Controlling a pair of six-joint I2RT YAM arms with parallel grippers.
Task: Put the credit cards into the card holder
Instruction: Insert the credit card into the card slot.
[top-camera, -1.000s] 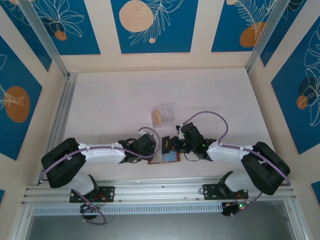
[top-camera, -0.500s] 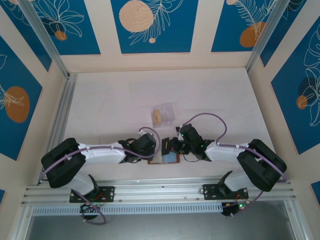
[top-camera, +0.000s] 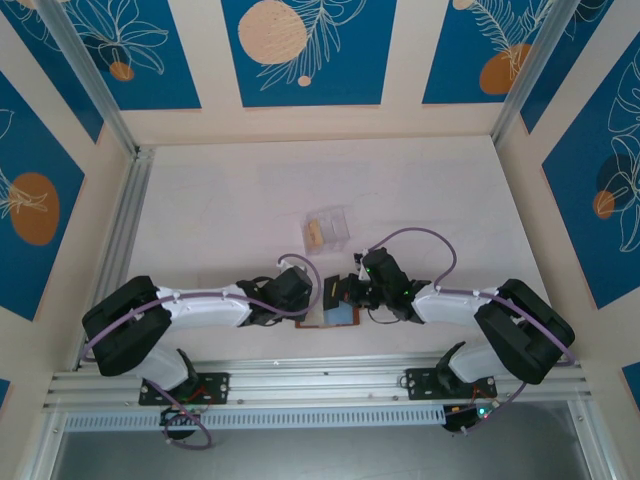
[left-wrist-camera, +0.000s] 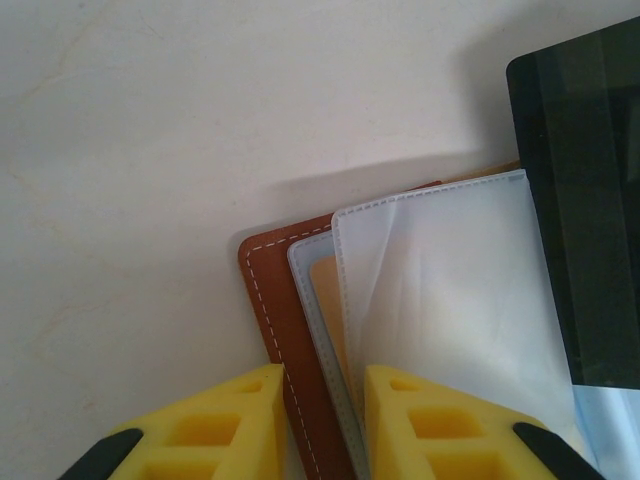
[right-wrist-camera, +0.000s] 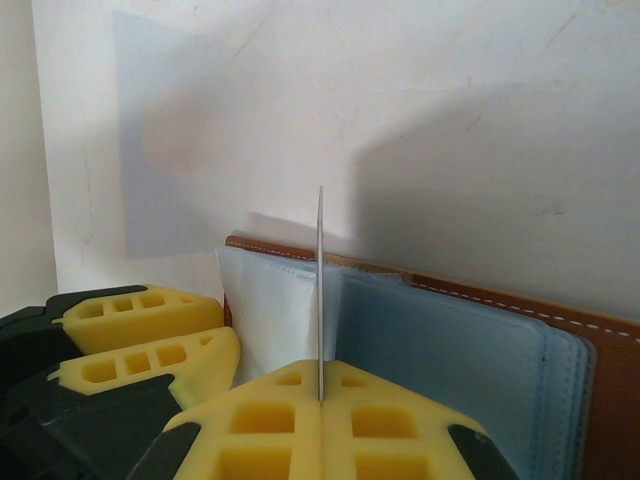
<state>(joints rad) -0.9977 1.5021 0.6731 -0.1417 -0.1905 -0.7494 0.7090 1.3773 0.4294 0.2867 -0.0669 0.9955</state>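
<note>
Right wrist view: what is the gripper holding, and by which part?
The right gripper is shut on a credit card, seen edge-on and pinched by its near end, the rest standing free.

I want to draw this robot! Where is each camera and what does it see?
Top external: above and behind, looking down on table; both arms show.
Left wrist: looks past left end effector at card holder.
Right wrist: looks past right end effector pinching a card.
Both wrist views share the card holder.
</note>
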